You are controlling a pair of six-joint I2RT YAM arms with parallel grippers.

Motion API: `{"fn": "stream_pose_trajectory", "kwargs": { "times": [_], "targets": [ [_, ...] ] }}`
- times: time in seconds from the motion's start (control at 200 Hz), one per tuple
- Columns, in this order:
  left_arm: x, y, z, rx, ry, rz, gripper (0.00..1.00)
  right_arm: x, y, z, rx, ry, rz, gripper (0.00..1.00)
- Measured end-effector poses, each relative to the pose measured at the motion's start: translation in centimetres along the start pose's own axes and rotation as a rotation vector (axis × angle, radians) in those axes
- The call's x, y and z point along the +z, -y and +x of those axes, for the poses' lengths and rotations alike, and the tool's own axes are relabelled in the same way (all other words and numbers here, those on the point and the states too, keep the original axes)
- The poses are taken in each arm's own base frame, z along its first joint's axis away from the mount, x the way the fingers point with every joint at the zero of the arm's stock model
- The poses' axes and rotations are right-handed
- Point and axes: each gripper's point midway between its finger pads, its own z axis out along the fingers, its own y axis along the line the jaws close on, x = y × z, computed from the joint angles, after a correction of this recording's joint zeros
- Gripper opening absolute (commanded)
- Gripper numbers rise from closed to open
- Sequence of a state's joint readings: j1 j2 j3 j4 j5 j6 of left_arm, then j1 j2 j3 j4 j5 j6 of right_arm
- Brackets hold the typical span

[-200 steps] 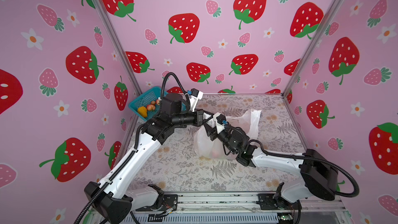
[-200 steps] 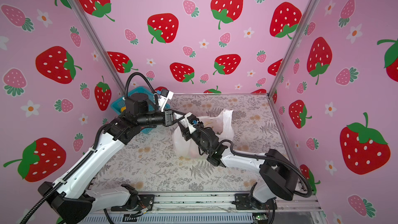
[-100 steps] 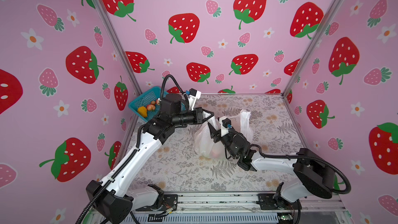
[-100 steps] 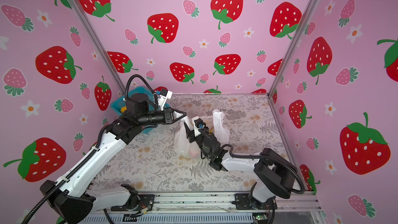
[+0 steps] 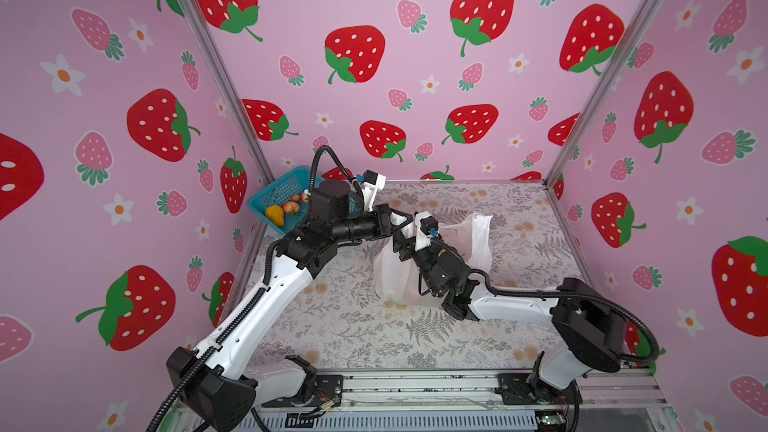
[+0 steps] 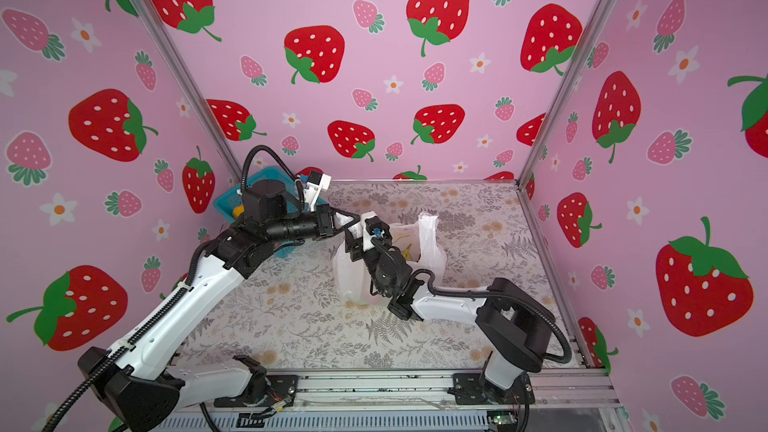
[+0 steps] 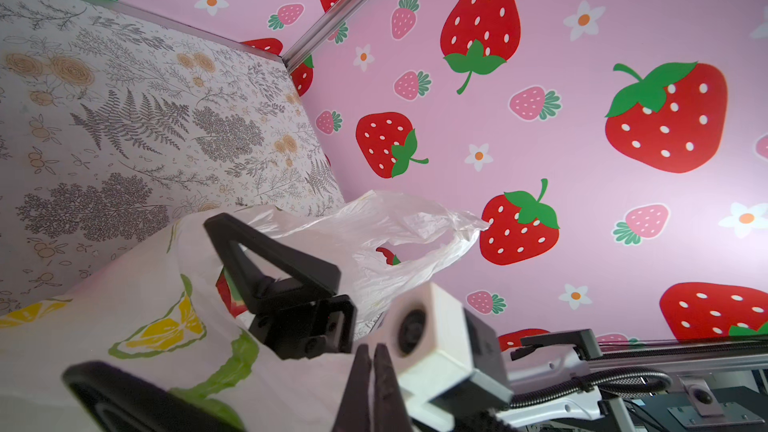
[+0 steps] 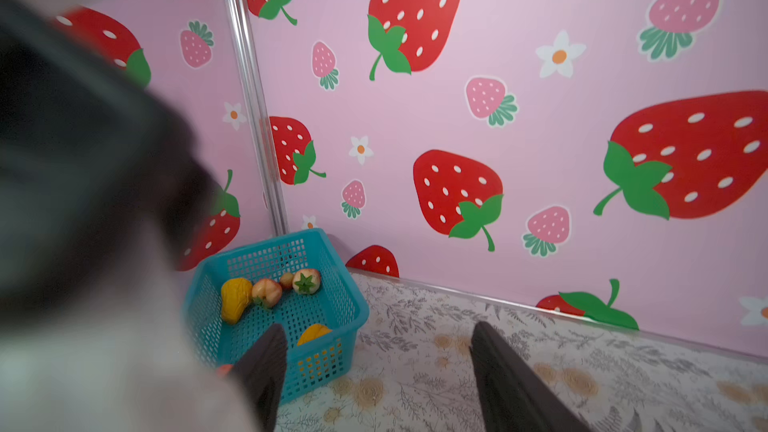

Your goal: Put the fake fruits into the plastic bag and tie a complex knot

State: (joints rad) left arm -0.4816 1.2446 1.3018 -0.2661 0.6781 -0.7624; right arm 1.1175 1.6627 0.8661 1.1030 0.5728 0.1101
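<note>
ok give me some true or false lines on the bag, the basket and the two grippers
1. Fake fruits lie in the teal basket. True.
2. The right gripper is clamped shut. False: its jaws stand open with nothing between them.
3. The left gripper is shut. True.
4. The plastic bag is already knotted closed. False: a handle hangs as an open loop.

Pink strawberry-print walls [image 5: 415, 14], fern-patterned floor [image 5: 353, 326], metal corner posts [image 5: 219, 76]
</note>
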Motion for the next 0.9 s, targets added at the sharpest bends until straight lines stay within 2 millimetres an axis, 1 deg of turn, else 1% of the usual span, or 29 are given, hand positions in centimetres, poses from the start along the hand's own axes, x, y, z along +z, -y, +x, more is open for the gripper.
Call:
{"fn": "stream_pose_trajectory", "kwargs": {
  "times": [0.06, 0.12, 0.18, 0.255, 0.335, 0.445, 0.5, 0.555, 0.635, 0.7, 0.795, 0.85, 0.901],
  "targets": [
    [0.0, -0.2, -0.1, -0.007, 0.004, -0.006, 0.0, 0.1, 0.3, 1.9, -0.005, -0.032, 0.023, 0.56],
    [0.1, -0.4, -0.1, -0.016, 0.006, -0.015, 0.0, 0.1, 0.6, 2.9, -0.004, -0.049, 0.041, 0.53],
    [0.2, -0.5, -0.1, -0.021, 0.005, -0.018, 0.0, -0.1, 0.9, 3.5, -0.008, -0.058, 0.053, 0.53],
    [0.2, -0.6, -0.1, -0.023, 0.004, -0.019, 0.0, -0.2, 1.0, 3.6, -0.004, -0.059, 0.057, 0.53],
    [0.2, -0.6, -0.1, -0.022, 0.004, -0.018, 0.0, -0.2, 1.0, 3.4, -0.004, -0.056, 0.054, 0.59],
    [0.2, -0.5, -0.1, -0.02, 0.006, -0.016, 0.0, -0.3, 0.7, 2.8, -0.015, -0.052, 0.035, 0.74],
    [0.2, -0.5, -0.1, -0.019, 0.006, -0.016, 0.0, -0.4, 0.4, 2.1, -0.019, -0.042, 0.022, 0.8],
    [0.2, -0.5, -0.1, -0.019, 0.006, -0.016, 0.0, -0.5, 0.2, 1.2, -0.023, -0.025, 0.006, 0.83],
    [0.2, -0.5, -0.1, -0.021, 0.007, -0.016, 0.0, -0.5, -0.4, -0.3, -0.017, 0.006, -0.017, 0.84],
    [0.2, -0.5, -0.1, -0.025, 0.007, -0.016, 0.0, -0.2, -0.7, -1.2, -0.014, 0.026, -0.027, 0.83],
    [0.2, -0.5, -0.2, -0.03, 0.007, -0.016, 0.0, 0.3, -1.2, -2.1, -0.012, 0.05, -0.032, 0.75],
    [0.2, -0.5, -0.2, -0.032, 0.008, -0.016, 0.0, 0.5, -1.3, -2.0, -0.015, 0.056, -0.031, 0.69],
    [0.2, -0.7, -0.3, -0.034, 0.016, -0.026, 0.0, 0.7, -1.3, -1.4, -0.011, 0.056, -0.029, 0.64]
  ]
}}
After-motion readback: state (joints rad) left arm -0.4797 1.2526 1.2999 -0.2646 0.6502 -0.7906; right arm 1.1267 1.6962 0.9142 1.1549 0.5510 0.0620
